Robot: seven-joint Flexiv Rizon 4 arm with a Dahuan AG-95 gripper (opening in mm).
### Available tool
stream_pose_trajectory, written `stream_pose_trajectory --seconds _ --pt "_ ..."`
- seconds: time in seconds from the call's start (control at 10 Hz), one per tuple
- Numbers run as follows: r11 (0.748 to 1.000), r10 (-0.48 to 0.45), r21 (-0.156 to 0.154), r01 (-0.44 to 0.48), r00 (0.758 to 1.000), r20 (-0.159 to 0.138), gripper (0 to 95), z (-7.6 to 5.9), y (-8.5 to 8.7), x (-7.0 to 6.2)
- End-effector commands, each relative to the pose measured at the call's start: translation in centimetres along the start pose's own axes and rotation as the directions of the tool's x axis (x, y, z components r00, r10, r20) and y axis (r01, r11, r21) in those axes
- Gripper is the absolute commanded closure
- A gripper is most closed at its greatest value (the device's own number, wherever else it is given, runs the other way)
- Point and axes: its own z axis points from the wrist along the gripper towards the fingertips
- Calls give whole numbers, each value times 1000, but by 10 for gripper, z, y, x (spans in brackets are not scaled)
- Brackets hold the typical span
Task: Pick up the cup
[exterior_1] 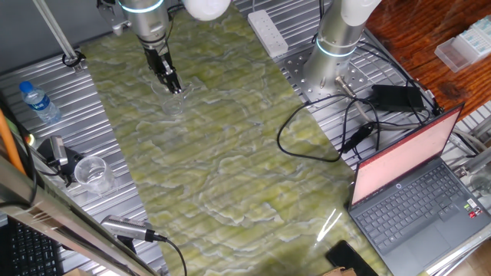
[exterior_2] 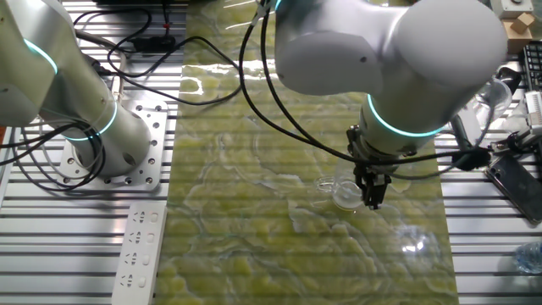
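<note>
The cup (exterior_2: 345, 195) stands upright on the green counter (exterior_2: 254, 246), with its axis vertical. The tool (exterior_2: 373, 200) hangs directly at the cup's rim and points straight down. One finger seems to be at the wall of the cup, but I cannot tell how far the fingers are apart, or whether they already grip it.
</note>
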Motion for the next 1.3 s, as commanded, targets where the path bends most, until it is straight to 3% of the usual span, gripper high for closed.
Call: stream_pose_trajectory --seconds 0.1,1.1,1.2,1.3 --pt "1000 1 6 -1 1000 -2 0 3 1 1" --pt "999 -37 23 37 999 15 0 21 -6 3" --pt "999 -41 23 40 999 16 190 22 -6 3" --pt "999 -42 22 42 999 15 190 22 -6 3"
